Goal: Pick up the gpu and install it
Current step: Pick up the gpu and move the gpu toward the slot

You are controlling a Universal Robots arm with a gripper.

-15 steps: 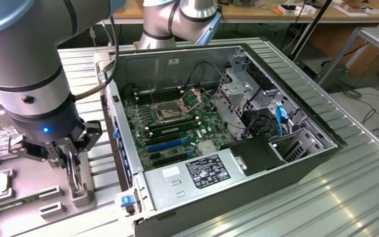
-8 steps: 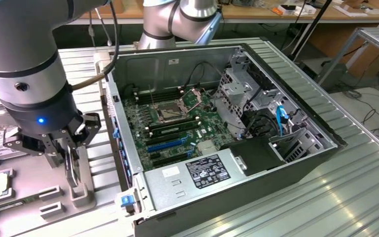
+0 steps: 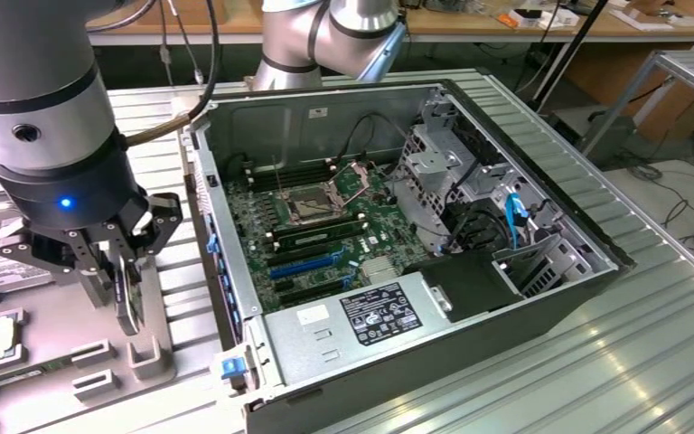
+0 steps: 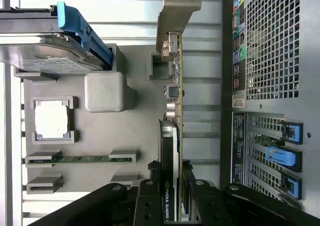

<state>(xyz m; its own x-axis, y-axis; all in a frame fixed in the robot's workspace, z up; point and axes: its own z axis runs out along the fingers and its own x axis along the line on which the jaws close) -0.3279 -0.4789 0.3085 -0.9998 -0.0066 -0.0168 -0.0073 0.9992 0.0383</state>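
The gpu stands on edge over the grey holder tray at the exterior view's left, beside the open computer case. My gripper comes down on it from above, with a finger on each face of the card, shut on it. In the wrist view the gpu shows edge-on: green board, black cooler, and the silver bracket at its far end. My gripper clamps the cooler end. Whether the card still rests in the tray's slots I cannot tell.
The case lies open with its motherboard and blue expansion slots exposed and a power supply at the near end. On the tray lie a hard drive, a processor and a memory stick. The case's rear grille is close by.
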